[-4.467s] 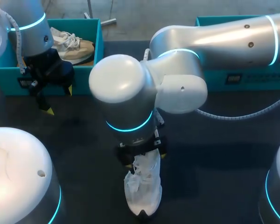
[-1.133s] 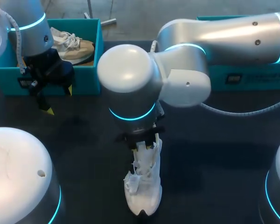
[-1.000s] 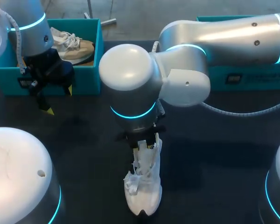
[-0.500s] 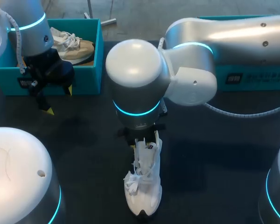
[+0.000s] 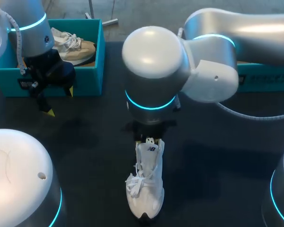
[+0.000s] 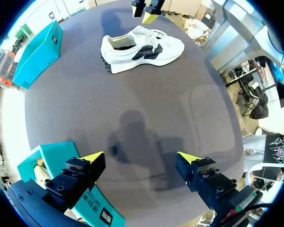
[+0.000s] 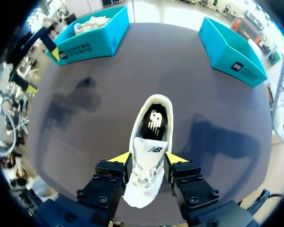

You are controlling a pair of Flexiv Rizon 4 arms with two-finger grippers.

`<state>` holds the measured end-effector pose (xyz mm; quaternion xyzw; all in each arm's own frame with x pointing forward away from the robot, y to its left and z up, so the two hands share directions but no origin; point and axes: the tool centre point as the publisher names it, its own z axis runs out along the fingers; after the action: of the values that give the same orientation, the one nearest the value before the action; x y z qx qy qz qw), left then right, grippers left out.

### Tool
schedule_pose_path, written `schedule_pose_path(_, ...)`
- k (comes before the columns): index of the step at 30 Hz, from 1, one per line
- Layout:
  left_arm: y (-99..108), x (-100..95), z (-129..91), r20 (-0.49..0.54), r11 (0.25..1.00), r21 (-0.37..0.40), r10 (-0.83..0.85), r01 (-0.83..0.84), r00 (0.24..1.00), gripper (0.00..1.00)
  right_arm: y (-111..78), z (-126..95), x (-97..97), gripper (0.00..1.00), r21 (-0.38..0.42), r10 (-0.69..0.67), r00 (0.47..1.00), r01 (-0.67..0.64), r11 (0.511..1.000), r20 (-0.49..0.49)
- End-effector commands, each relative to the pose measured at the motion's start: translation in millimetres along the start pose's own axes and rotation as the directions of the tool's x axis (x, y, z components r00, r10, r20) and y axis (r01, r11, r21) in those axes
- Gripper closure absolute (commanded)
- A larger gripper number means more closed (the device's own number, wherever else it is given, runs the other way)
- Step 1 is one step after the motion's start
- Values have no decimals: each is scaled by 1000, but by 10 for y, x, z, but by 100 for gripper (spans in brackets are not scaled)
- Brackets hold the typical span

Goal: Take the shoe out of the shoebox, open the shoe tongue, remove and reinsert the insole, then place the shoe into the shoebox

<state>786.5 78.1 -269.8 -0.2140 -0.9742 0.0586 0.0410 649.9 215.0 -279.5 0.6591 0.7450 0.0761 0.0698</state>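
Sneaker [image 5: 146, 194], white with black side panels, stands upright on its sole on the dark worktop [image 5: 85, 156], well apart from both shoeboxes, toe toward the robot and heel away from it. The insole [image 7: 155, 119] lies inside the shoe and shows through the opening at the heel end. The tongue [image 7: 150, 149] sits between that opening and the loose laces [image 7: 142, 176]. The right arm comes in from the right and hangs over the heel half of the shoe. The right end effector [image 7: 149, 160] is parted to less than the shoe's width, with one yellow tip on each side of the tongue. From the left wrist a tip shows just above the shoe and clear of it, so it grips nothing. The left end effector [image 6: 141, 160] is spread wide and empty over bare worktop, just beside the teal shoebox [image 5: 100, 66] at the far left. That box holds a second shoe [image 5: 75, 47] with a tan upper. The other teal shoebox [image 7: 233, 49] sits at the far right, partly hidden behind the right arm in the head view.
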Motion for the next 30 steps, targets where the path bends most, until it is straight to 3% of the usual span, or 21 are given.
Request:
schedule_pose_path(1,1,12,2,2,1000,-2,0,0,1000,0,22,24,-116,55,25,-275,960,276,961,-54)
schedule_pose_path(10,1,12,2,2,1000,-2,0,0,1000,0,142,-5,-162,53,23,-481,875,482,876,-60)
schedule_pose_path(17,1,12,2,2,1000,-2,0,0,1000,0,300,0,-229,33,-19,-625,776,626,780,-86)
schedule_pose_path(22,1,12,2,2,1000,-2,0,0,1000,0,375,66,-221,0,4,-709,701,711,703,-80)
schedule_pose_path(27,1,12,2,2,1000,-2,0,0,1000,0,407,140,-222,0,-6,-770,625,776,631,-131)
schedule_pose_path(30,1,12,2,2,1000,-2,0,0,1000,0,407,140,-222,0,-6,-770,625,776,631,-131)
